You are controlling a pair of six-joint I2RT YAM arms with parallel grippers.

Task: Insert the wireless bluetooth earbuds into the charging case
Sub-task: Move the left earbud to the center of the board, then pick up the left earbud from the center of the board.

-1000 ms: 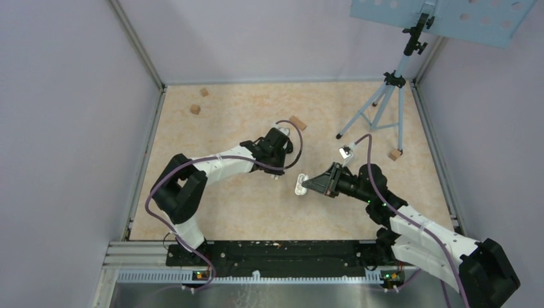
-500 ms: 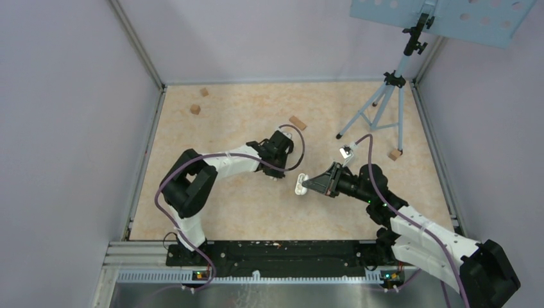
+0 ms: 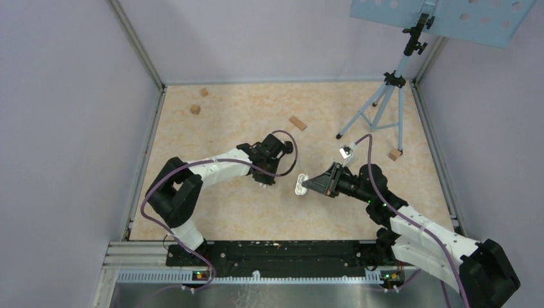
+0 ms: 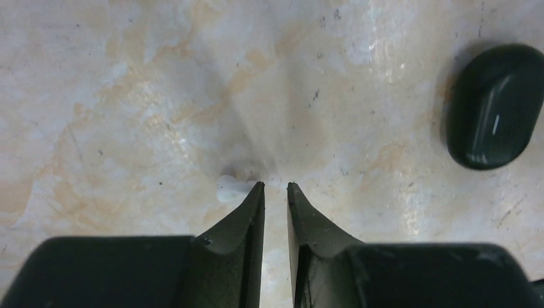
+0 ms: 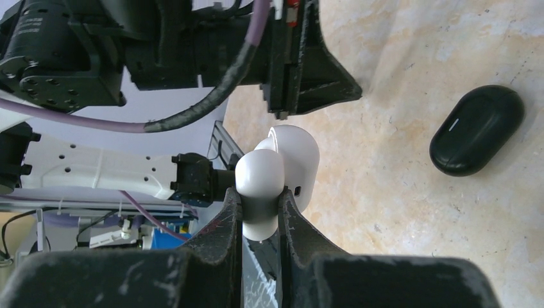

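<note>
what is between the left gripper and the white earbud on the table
Nothing visible. The white earbud lies bare on the table, close beside the tip of the left gripper, outside the narrow gap between its jaws.

Arms (image 3: 218, 163) have white links (image 3: 423, 234), black joints (image 3: 183, 192), purple cables (image 5: 255, 32), black tapered fingers (image 4: 240, 221).

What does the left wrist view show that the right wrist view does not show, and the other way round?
Only the left wrist view: a small white earbud lying on the table just beside the tip of the left gripper, whose jaws stand slightly apart with nothing between them. Only the right wrist view: the right gripper shut on a white charging case. Both: the closed black oval case and the same marbled table.
</note>
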